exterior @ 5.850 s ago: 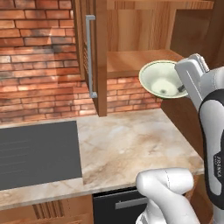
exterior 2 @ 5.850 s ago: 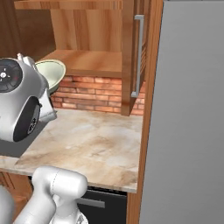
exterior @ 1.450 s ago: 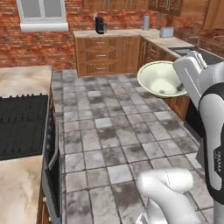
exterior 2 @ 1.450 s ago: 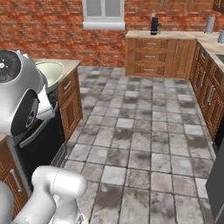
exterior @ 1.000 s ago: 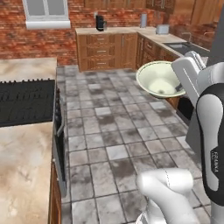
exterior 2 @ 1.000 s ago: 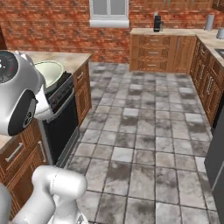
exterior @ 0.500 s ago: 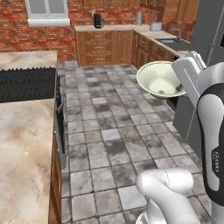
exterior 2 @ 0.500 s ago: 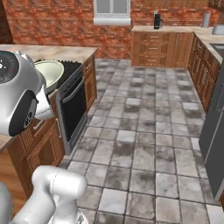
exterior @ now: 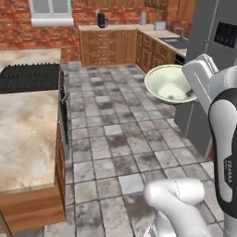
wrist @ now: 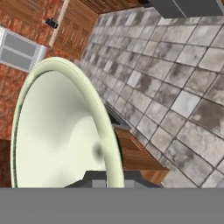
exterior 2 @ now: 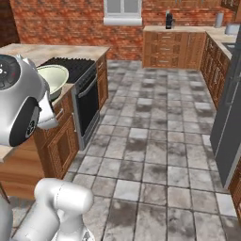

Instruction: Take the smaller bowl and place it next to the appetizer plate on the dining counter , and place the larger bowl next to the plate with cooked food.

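Flanking smaller bowl [exterior: 170, 83]: stove [exterior: 28, 77], fridge [exterior: 210, 51]

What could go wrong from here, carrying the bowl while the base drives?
1. The gripper pinches the smaller bowl at one spot on its rim, tilted, high above the tiled floor; a jolt might twist it loose.
2. In the right base view the bowl hangs near the stove counter; a turn could clip it.

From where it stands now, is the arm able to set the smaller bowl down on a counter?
Probably not yet: the pincer holds the smaller bowl out over open floor, apart from the marbled counter at left.
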### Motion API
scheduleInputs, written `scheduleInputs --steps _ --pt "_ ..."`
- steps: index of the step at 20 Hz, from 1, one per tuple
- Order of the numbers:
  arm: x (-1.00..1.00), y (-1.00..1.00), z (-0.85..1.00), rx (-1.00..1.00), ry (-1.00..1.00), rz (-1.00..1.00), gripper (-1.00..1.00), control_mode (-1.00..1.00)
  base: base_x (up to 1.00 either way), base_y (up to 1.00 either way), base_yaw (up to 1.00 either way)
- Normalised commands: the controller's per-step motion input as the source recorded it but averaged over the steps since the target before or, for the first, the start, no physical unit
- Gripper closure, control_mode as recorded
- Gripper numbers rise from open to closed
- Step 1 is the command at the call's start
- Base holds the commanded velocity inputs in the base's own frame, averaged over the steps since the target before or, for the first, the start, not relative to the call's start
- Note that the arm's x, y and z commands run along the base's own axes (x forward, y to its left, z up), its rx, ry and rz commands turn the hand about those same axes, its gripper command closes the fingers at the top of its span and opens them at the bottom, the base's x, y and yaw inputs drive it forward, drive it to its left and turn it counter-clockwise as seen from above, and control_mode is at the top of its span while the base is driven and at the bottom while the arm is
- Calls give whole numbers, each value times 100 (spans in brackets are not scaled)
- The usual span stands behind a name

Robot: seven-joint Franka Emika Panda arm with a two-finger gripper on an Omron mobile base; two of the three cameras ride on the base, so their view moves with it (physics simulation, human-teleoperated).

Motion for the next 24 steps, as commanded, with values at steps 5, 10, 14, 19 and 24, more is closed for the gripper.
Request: scheduleInputs --steps 5,10,14,19,24 --pt "0 0 0 0 0 0 100 100 -19 57 2" --pt "0 0 0 0 0 0 100 100 0 98 5" --pt "0 0 0 0 0 0 100 100 -6 100 3" --pt "0 0 0 0 0 0 100 100 -28 100 2" --pt "0 0 0 0 0 0 100 100 -9 100 1"
